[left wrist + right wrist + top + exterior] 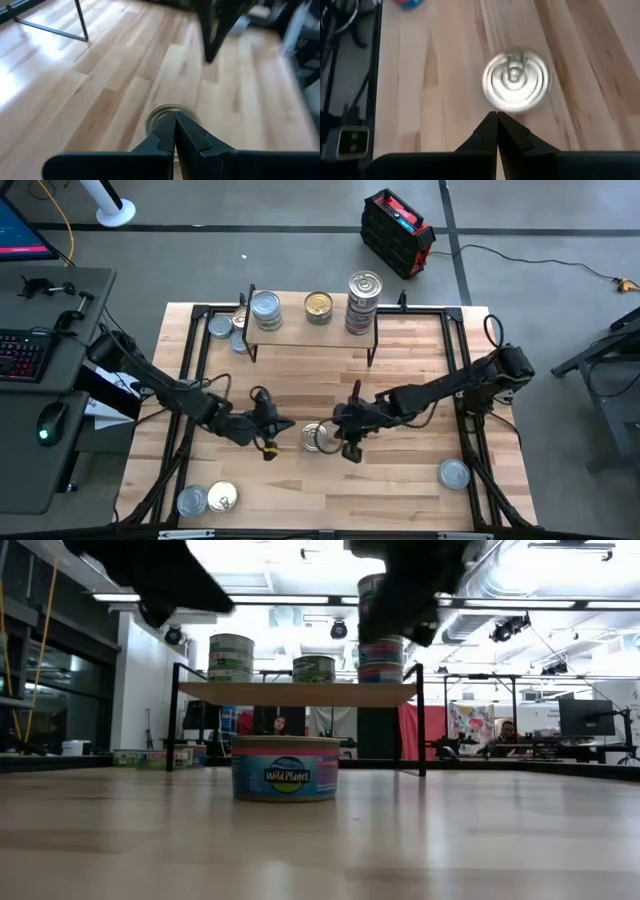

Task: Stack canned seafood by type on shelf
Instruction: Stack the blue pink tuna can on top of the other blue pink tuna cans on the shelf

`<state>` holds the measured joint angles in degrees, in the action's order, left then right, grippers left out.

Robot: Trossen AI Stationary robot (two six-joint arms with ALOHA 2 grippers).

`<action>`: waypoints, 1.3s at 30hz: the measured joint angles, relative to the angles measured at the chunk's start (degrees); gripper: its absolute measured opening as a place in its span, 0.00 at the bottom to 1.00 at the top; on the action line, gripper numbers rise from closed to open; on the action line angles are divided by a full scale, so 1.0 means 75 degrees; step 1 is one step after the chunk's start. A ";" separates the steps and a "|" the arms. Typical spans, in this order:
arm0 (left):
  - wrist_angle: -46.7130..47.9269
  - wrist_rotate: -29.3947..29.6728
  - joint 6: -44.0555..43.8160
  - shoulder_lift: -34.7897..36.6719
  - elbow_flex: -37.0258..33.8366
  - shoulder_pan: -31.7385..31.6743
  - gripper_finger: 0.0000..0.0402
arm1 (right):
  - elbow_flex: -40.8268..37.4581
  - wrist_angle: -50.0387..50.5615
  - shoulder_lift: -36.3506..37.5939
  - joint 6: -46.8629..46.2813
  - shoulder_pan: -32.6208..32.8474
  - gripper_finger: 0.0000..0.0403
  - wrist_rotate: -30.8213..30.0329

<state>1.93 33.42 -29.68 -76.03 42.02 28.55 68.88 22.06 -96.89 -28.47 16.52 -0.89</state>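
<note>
Both your end effectors are pinched closed and empty: left end effector (283, 427) and right end effector (345, 448) flank the centre tin (318, 437) on the counter (400, 490), shelf (300, 330) already sorted into stacks.

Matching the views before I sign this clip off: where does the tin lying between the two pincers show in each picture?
High view: the tin lies mid-table between both arms.
Low view: centre foreground, blue label, in front of the shelf.
Left wrist view: partly hidden behind the shut left pincer.
Right wrist view: pull-tab lid, just beyond the shut right pincer.
Shared landmark: the light wood tabletop.
</note>
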 joint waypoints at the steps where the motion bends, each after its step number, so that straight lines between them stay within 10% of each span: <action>1: -0.0084 -0.0048 0.0197 -0.0208 0.0000 -0.0072 0.00 | -0.0067 0.0183 0.0009 -0.0021 0.0063 0.00 0.0001; 17: -0.1809 -0.1018 0.0246 -0.2627 -0.0009 -0.0227 0.00 | -0.0963 -0.0913 -0.1385 -0.0165 0.0345 0.00 -0.0081; 29: -0.3250 -0.0812 -0.0055 -0.1695 -0.1397 -0.0207 0.00 | -0.0952 -0.1415 -0.1613 -0.0483 0.0345 0.00 -0.0017; 39: -0.4782 -0.2245 0.0642 -0.1396 -0.2483 -0.0673 0.00 | -0.0952 -0.1893 -0.1610 -0.0367 0.0316 0.00 -0.0062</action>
<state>-33.93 16.58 -24.87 -86.50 23.39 23.50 61.73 7.86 -108.97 -31.23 18.89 -1.35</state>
